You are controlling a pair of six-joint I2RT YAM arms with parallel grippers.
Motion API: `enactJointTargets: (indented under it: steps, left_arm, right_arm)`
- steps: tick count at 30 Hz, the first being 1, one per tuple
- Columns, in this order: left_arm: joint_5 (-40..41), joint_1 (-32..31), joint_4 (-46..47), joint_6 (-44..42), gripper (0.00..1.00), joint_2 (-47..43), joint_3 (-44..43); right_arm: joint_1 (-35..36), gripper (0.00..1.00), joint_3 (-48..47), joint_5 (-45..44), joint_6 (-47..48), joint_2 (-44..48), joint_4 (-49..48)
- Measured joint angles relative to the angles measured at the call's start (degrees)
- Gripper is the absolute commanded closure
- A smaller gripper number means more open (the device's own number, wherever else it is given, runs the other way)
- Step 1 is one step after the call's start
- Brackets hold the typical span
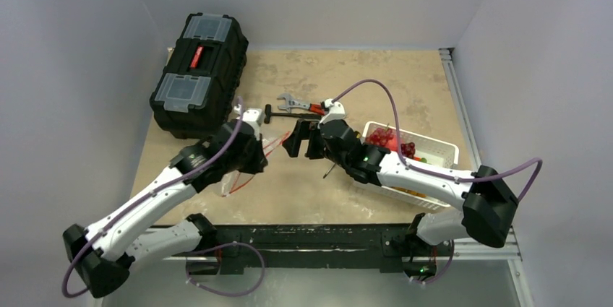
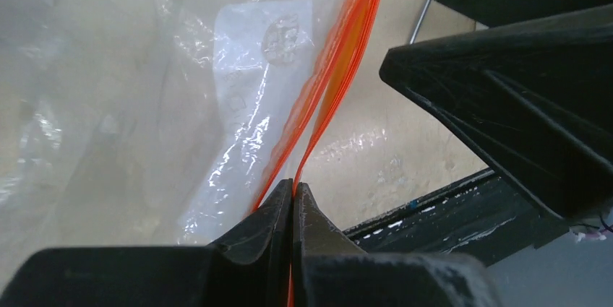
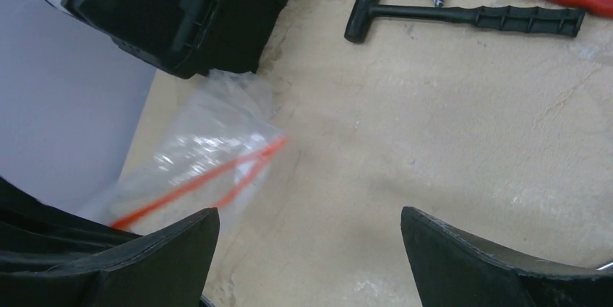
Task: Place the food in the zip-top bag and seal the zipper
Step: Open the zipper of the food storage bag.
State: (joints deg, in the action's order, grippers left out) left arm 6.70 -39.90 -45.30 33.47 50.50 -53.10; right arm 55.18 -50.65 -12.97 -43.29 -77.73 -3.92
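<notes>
Left tool (image 2: 293, 191): clamped tight on the zipper (image 2: 340, 61), whose two orange strips part just beyond its tips.
Zip-top bag (image 2: 181, 105): clear and crinkled, spreading ahead and to the left of the left tool.
Right tool (image 3: 311, 231): jaws wide apart, holding nothing; the bag lies ahead and left of it, apart.
Food (image 1: 391, 139): red pieces in the white basket (image 1: 442, 149), behind the right tool, beside its arm.

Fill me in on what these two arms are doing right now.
The left gripper is pinched shut on the zipper of the zip-top bag, whose mouth gapes slightly. The right gripper is open and empty, above the table, facing the bag. The food sits in the white basket; none shows in the bag.
</notes>
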Motion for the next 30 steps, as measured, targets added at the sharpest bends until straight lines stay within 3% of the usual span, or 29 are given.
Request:
enactJointTargets:
  steps: [3, 10, 13, 18, 30]
  left_arm:
    - [0.0, -4.2, 3.1, 2.2, 1.00, 5.6, 2.4]
    - [-1.1, -5.6, 11.1, 7.3, 1.00, 5.0, 7.7]
    - [-1.1, -5.9, 12.3, 8.0, 1.00, 5.4, 7.8]
    - [-1.0, -6.4, 13.1, 8.2, 1.00, 5.4, 7.8]
    - [-0.4, -7.0, 12.9, 8.5, 1.00, 5.4, 7.8]
  right_arm:
    - [0.0, 0.01, 0.0, -1.2, -2.7, 0.4, 1.9]
    - [-0.3, 0.07, 2.0, -3.0, -9.4, 7.1, 3.9]
    - [-0.4, 0.19, 2.5, -2.2, -12.3, 8.2, 3.1]
    - [-0.4, 0.53, 3.3, 0.8, -15.3, 6.1, 1.1]
    - [-0.4, 0.54, 4.4, 4.5, -19.0, 1.6, 0.0]
